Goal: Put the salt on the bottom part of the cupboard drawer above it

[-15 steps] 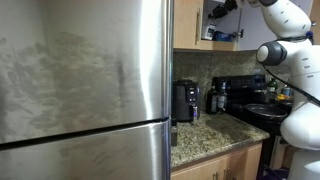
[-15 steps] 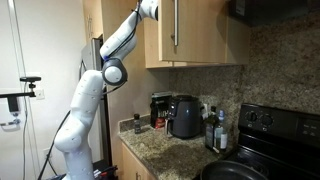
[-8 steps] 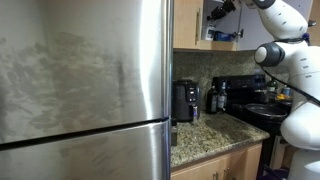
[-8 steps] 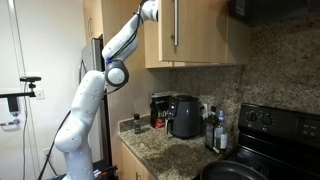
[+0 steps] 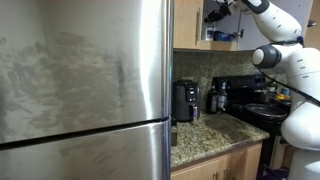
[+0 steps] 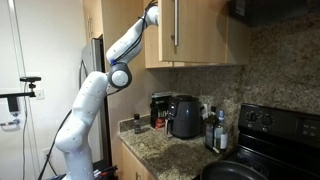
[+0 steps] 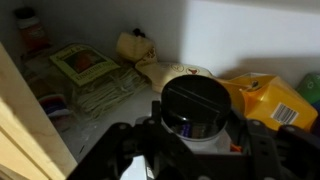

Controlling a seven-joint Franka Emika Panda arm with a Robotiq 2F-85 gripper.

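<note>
In the wrist view my gripper (image 7: pixel 192 140) is shut on the salt (image 7: pixel 192 105), a small canister with a dark round top and a blue and white side. It is held inside the cupboard, over its white bottom shelf. In an exterior view the gripper (image 5: pixel 217 10) is inside the open wooden cabinet (image 5: pixel 190 25), high above the counter. In an exterior view the arm (image 6: pixel 135 40) reaches up behind the cabinet's door (image 6: pixel 190 30), and the gripper and salt are hidden there.
On the shelf lie a yellow packet (image 7: pixel 265 100), a light bag (image 7: pixel 140 50), flat green-labelled packets (image 7: pixel 85 70) and a jar (image 7: pixel 30 30). A steel fridge (image 5: pixel 85 90) fills one exterior view. An air fryer (image 6: pixel 182 115), bottles (image 6: pixel 212 128) and a stove (image 6: pixel 270 140) are below.
The arm has moved a little, nearly level, inside the cabinet. The salt stays held in the gripper.
</note>
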